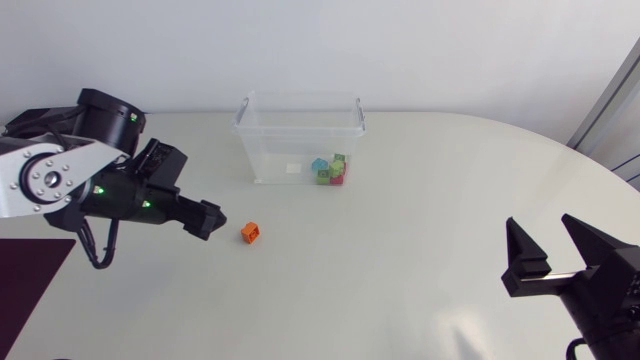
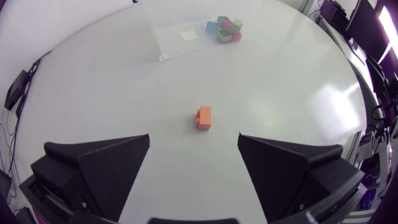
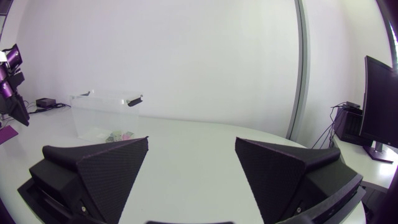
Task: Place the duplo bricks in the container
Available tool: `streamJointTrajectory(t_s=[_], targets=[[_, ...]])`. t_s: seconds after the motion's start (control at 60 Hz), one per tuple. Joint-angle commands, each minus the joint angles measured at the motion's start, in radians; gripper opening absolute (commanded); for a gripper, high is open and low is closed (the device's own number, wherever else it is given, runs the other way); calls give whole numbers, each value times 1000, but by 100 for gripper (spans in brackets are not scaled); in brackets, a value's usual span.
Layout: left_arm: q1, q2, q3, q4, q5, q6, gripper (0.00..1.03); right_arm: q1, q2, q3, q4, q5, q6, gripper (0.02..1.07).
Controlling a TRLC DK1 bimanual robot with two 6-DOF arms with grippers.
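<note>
An orange duplo brick (image 1: 250, 232) lies on the white table, a short way ahead of my left gripper (image 1: 208, 220). In the left wrist view the orange brick (image 2: 203, 117) sits ahead of the open fingers, roughly centred on the gap and apart from both. The clear plastic container (image 1: 299, 128) stands behind it with several coloured bricks (image 1: 330, 169) in its right front corner. My right gripper (image 1: 565, 252) is open at the front right, far from the bricks, with nothing between its fingers. From its wrist view the container (image 3: 102, 113) shows far ahead.
A dark mat (image 1: 25, 280) lies at the table's front left corner under my left arm. The rounded table edge (image 1: 600, 165) curves along the right side.
</note>
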Motion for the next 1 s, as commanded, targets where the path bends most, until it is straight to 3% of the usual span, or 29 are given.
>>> streamJointTrajectory(t_s=[0.0,0.467,0.983], targets=[[-16,48,41,-6,-4,28,99,-10,-9,-26,-9,-2,-19,103],[-107,206,115,-8,-103,62,99,-10,-9,-26,-9,-2,-19,103],[-136,315,168,-6,-139,66,99,-10,-9,-26,-9,-2,-19,103]])
